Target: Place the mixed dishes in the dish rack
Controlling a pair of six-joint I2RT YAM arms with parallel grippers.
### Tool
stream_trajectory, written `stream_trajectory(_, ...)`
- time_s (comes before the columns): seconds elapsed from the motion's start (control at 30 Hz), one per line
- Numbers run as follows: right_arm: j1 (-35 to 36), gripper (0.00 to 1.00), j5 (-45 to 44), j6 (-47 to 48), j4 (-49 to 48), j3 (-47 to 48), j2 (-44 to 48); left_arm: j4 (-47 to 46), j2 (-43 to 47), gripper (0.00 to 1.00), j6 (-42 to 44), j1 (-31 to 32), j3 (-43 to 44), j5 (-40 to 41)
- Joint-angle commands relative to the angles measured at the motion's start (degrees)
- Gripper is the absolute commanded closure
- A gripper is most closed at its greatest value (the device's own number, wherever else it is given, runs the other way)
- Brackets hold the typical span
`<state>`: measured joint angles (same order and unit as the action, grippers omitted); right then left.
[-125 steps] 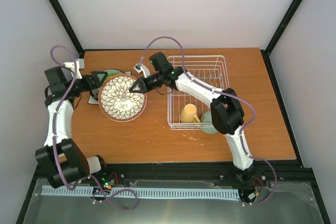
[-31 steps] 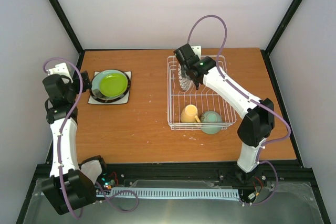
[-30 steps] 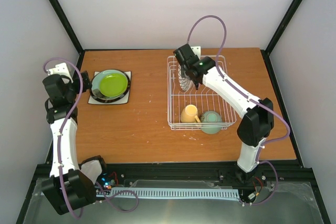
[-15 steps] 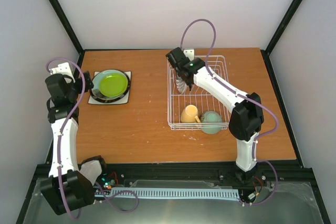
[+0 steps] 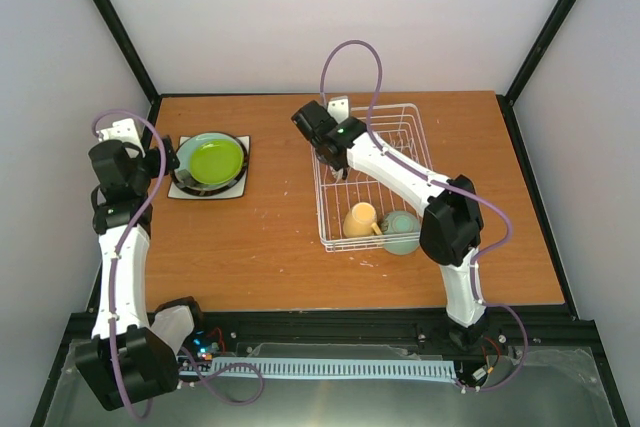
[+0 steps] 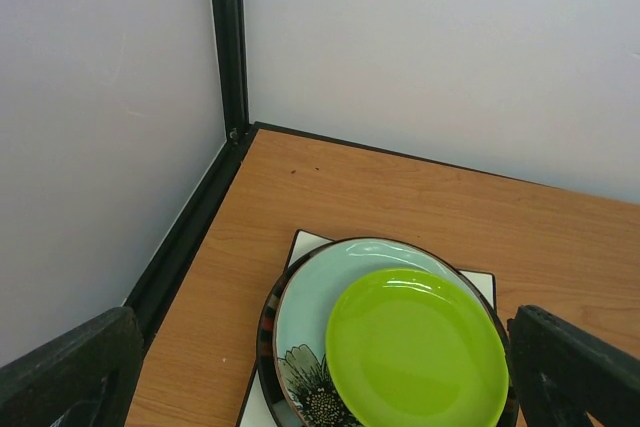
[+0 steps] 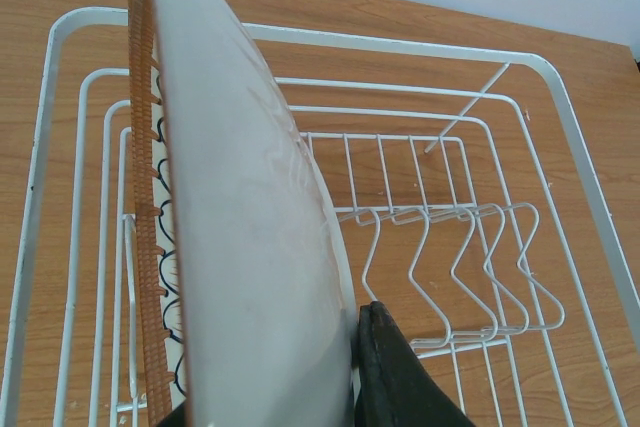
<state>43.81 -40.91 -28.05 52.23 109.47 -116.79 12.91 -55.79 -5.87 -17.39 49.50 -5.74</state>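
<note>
My right gripper [image 5: 335, 155] is shut on the dark-rimmed cream-centred plate [image 5: 341, 171], which stands on edge at the far left inside the white wire dish rack [image 5: 425, 162]. In the right wrist view the plate's pale back [image 7: 240, 247] fills the left side. One black finger [image 7: 395, 377] presses against it and the other is hidden behind. A yellow mug [image 5: 360, 217] and a mint bowl [image 5: 402, 232] lie at the rack's near end. My left gripper [image 5: 165, 159] hangs open beside the stack: lime-green plate [image 6: 415, 347] on pale green plate [image 6: 320, 297] on dark-rimmed plate on white square plate [image 6: 305, 244].
Upright wire prongs [image 7: 450, 267] run along the rack floor to the right of the held plate. The black frame post [image 6: 228, 42] and the grey walls close the far left corner behind the stack. Bare wooden tabletop [image 5: 270, 237] lies between the stack and the rack.
The right gripper took the patterned plate off the stack to the rack, then slid it from the rack's far middle to its left side. The left gripper stayed open by the stack.
</note>
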Motion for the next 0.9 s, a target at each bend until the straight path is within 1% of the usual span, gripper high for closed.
stream_trajectory(0.0,1.93,0.97,-0.86,0.08,3.84,0.89,-0.86,-0.78,1.33,0.00,1.39,0.57,0.35,1.08)
stream_trajectory(0.27,2.23,0.92,-0.67,-0.93,4.11,0.05,-1.41,-0.86,1.55,0.00,1.39,0.53,0.28,1.08)
stream_trajectory(0.37,2.31,0.83,0.22,-0.92,4.06,0.09,-2.06,-0.95,1.70,0.00,1.47,0.56,0.08,1.24)
stream_trajectory(0.53,2.46,0.80,1.57,-0.95,3.58,-0.20,-2.60,-1.11,1.76,0.00,1.48,0.56,-0.17,1.43)
stream_trajectory(0.73,2.67,0.62,2.41,-0.94,3.10,-0.60,-2.65,-1.29,1.74,0.00,1.57,0.56,-0.30,1.53)
stream_trajectory(0.87,2.73,0.62,3.09,-0.52,2.28,-0.88,-2.36,-1.39,1.76,0.00,1.56,0.51,-0.50,1.74)
